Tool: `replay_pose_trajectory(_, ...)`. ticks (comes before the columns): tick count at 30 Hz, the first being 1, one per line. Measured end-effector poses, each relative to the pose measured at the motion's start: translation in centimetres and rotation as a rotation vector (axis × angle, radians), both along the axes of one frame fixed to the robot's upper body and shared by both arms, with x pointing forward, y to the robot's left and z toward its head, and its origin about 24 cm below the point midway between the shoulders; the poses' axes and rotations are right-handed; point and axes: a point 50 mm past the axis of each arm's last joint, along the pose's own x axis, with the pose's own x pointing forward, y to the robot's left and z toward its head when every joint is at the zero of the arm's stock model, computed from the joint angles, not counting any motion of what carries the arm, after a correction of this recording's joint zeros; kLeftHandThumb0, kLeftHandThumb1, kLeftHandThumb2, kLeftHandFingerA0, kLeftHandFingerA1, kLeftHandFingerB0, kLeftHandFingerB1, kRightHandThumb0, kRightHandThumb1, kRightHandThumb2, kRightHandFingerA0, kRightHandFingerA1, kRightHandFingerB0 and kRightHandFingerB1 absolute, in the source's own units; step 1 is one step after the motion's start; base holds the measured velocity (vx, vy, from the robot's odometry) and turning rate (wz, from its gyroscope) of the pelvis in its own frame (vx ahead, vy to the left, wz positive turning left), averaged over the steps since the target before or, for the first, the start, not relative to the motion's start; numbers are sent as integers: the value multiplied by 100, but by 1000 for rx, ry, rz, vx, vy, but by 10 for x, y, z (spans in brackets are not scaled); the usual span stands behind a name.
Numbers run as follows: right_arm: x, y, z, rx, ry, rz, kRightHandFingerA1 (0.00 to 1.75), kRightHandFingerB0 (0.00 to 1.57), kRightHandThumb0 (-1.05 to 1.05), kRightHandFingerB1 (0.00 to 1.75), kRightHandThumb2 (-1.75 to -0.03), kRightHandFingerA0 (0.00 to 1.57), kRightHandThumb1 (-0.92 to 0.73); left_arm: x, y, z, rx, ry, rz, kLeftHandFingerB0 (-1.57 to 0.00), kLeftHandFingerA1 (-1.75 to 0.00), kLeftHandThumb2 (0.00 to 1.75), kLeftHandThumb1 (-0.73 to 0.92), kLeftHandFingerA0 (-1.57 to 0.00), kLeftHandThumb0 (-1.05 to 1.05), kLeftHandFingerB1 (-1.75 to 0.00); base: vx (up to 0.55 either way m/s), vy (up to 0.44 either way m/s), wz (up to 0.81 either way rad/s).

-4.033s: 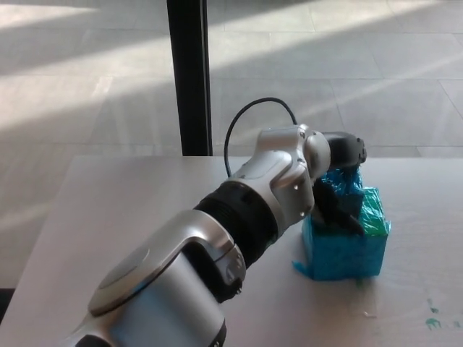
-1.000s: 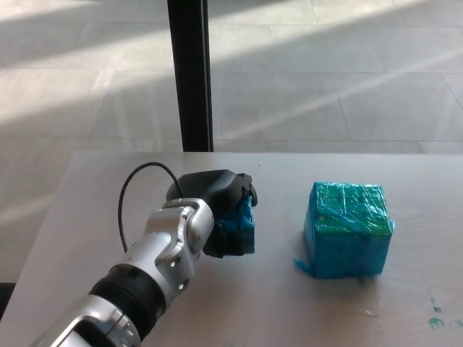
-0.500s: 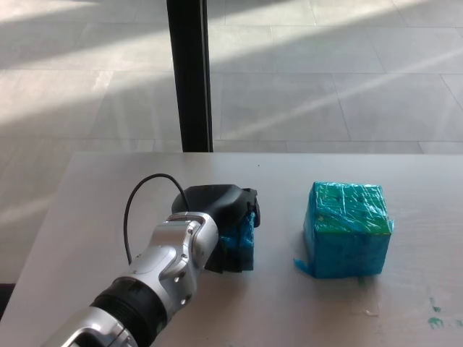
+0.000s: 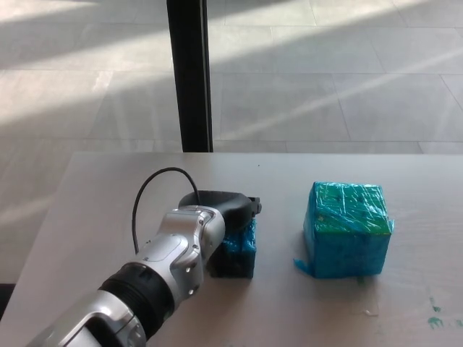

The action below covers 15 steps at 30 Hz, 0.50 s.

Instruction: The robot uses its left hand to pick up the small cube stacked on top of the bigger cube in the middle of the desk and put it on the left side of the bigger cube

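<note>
— Small cube [image 4: 241,253] first: where is it sitting?

— It is sitting on the bench [image 4: 101,210], to the left of the bigger cube [image 4: 347,230] and clearly apart from it, with bare benchtop lying between the two. Only its right part is showing; the rest is hiding behind the arm.

— And the left hand [image 4: 223,217]?

— It is draping over the top and near side of the small cube, black fingers curling down around it. The hand is looking closed on the cube, touching it along the top edge, though the wrist is blocking the view of the fingertips.

— What is the bigger cube doing?

— It is standing by itself at right, wrapped in blue-green film, a loose flap of wrap poking out at its lower left corner.

— Anything else showing?

— A black cable [image 4: 148,195] is looping up from the silver forearm, and a dark post [image 4: 189,72] is standing behind the bench against the tiled floor [image 4: 325,72]. The right hand is not appearing anywhere.
</note>
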Motion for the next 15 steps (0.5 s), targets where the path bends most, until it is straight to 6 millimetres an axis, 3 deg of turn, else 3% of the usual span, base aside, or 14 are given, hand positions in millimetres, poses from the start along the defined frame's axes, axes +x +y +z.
replay_pose_trajectory(10,-3,-1,-1,-1,6,-2,54,47,-35,39,-59,58,-67,1,-2,4,83,78,4,0,0,59,58,0,-105,0,0,0,0)
replay_pose_trajectory(11,-4,-1,-1,-1,7,-4,55,47,-34,39,-59,57,-67,1,-2,5,88,84,5,0,0,85,43,0,-105,0,0,0,0)
replay_pose_trajectory(12,-5,-1,-1,-3,8,-4,54,46,-37,38,-60,57,-66,1,-2,5,88,88,4,0,0,61,60,0,-105,0,0,0,0)
replay_pose_trajectory(15,-7,-1,-2,-5,13,-5,56,48,-39,38,-59,58,-65,1,-1,6,86,101,4,0,0,60,60,0,-105,0,0,0,0)
